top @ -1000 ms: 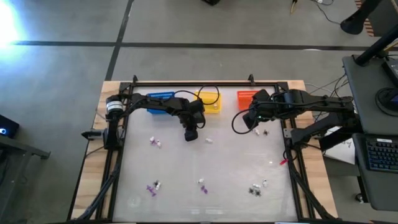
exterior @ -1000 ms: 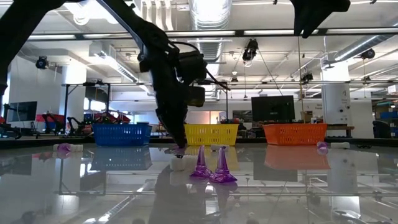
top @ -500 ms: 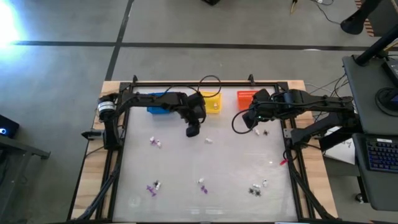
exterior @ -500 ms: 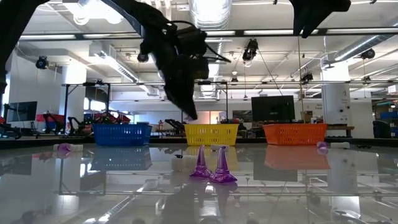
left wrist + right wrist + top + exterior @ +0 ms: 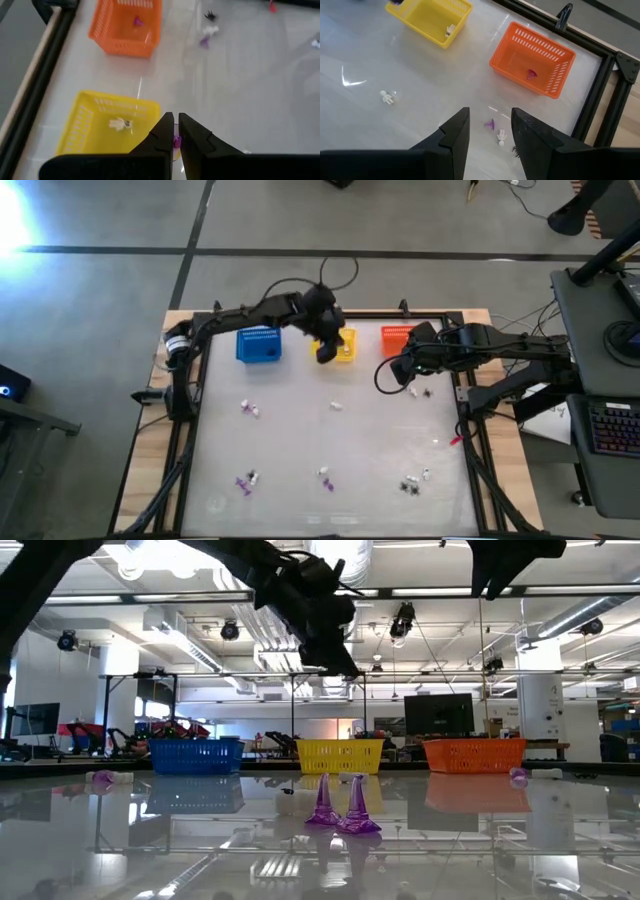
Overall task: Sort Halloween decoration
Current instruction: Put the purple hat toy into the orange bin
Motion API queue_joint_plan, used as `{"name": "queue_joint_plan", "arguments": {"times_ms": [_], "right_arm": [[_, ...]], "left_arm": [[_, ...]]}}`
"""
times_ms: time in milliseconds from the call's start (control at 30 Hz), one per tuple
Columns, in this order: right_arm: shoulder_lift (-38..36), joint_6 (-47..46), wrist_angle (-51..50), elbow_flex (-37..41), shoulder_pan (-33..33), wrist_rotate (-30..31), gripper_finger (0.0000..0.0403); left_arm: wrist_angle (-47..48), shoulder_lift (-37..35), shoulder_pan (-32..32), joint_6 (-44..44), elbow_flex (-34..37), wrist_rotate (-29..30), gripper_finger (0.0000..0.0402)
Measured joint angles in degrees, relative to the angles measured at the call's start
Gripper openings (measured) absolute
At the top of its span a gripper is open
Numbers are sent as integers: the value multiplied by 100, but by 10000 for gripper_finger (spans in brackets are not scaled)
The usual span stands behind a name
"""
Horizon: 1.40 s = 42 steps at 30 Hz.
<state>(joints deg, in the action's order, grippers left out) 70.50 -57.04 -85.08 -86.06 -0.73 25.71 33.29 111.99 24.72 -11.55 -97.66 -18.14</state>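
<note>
Pinched between the left gripper's (image 5: 174, 131) closed fingers, a small purple trinket (image 5: 176, 142) hangs over the near edge of the yellow basket (image 5: 84, 131), which already holds a white figure (image 5: 119, 124). From overhead the trinket is hidden under the arm. The right gripper (image 5: 490, 121) waits, fingers apart, above a purple and white pair (image 5: 496, 129) on the counter (image 5: 380, 450) beside the orange basket (image 5: 532, 58).

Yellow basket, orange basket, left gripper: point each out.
yellow basket (image 5: 85, 131): left wrist view, its mesh wall.
orange basket (image 5: 517, 70): right wrist view, its side wall.
left gripper (image 5: 175, 121): left wrist view, between its shut fingertips.
</note>
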Motion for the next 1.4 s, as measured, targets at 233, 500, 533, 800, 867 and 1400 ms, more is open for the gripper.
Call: {"name": "queue_joint_plan", "arguments": {"times_ms": [233,500,533,800,867,1400], "right_arm": [[0,13,5,0,0,0,137],[0,90,0,0,-2,-2,137],[0,90,0,0,0,-4,137],[-44,81,-7,0,-1,-9,137],[-42,78,-8,0,-1,-12,137],[-42,63,13,0,-2,-13,137]], "left_arm": [[47,315,132,-142,-659,-93,0],[79,715,180,-145,-1411,-441,0],[97,772,183,-144,-1533,-502,0],[721,1717,236,-197,-3140,-800,0],[1040,2074,242,-296,-3671,-935,0],[-362,2047,255,-113,-3035,-1107,0]]}}
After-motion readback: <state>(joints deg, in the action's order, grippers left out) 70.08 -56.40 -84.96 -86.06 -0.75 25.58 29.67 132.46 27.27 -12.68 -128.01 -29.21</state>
